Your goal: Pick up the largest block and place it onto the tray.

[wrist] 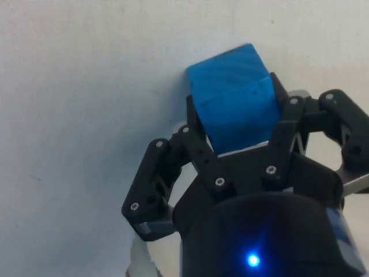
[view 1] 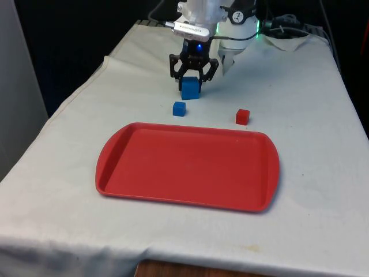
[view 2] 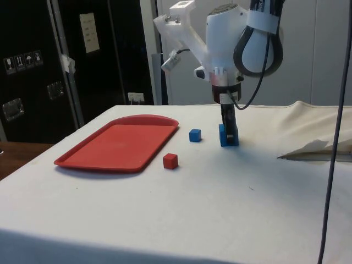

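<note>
— Now, reading the front view as a clock face: where does the work stand?

— At twelve o'clock the gripper (view 1: 191, 79) is down over the large blue block (view 1: 189, 88); the block sits on the white cloth (view 1: 311, 104), or barely above it, I cannot tell which; the side view shows the gripper (view 2: 229, 135) upright over the block (view 2: 228, 136), its base at cloth level.

— And the fingers: apart or together?

— Together on the block, as far as I can judge; in the wrist view the two fingers (wrist: 199, 151) press the blue block (wrist: 233, 98) from opposite sides, touching its faces; so the step in hand is the grasp, just made or about to become a lift.

— What else lies near?

— A small blue block (view 1: 179, 108) just beside the large one, toward six o'clock from it; a small red block (view 1: 243, 116) toward four o'clock, well apart; both rest between the gripper and the red tray (view 1: 118, 167), which lies toward six o'clock from the gripper.

— So the next move?

— By my judgement: a straight rise, high enough to clear the small blue block and the tray's near rim; then a carry toward six o'clock; then a lowering over bare tray floor before the fingers part; the chief risk is brushing the small blue block on the way.
</note>
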Controlling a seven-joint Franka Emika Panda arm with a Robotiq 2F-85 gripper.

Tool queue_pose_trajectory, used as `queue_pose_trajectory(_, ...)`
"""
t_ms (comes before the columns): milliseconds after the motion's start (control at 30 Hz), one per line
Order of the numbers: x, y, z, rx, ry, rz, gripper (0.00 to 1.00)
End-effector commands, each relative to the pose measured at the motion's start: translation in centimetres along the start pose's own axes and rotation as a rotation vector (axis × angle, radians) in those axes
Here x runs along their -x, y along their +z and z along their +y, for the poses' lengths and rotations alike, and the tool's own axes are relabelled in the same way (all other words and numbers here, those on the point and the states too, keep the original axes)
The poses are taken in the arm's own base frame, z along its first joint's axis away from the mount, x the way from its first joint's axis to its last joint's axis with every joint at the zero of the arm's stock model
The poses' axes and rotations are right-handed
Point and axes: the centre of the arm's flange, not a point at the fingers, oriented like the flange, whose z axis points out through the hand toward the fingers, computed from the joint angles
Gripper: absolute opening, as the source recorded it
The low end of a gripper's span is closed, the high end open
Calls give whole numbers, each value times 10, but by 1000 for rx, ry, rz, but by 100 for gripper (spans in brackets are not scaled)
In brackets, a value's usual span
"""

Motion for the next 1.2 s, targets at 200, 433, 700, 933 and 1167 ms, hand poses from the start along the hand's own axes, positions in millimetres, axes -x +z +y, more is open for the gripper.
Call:
queue_pose_trajectory(200,-3,-6,2,-1,2,11,2)
queue_pose_trajectory(433,-6,-21,4,-21,4,27,2)
queue_pose_trajectory(700,-11,-45,13,-40,5,39,2)
queue_pose_trajectory(933,-14,-65,17,-64,8,60,2)
queue_pose_trajectory(1167,-17,-83,21,-87,12,74,2)
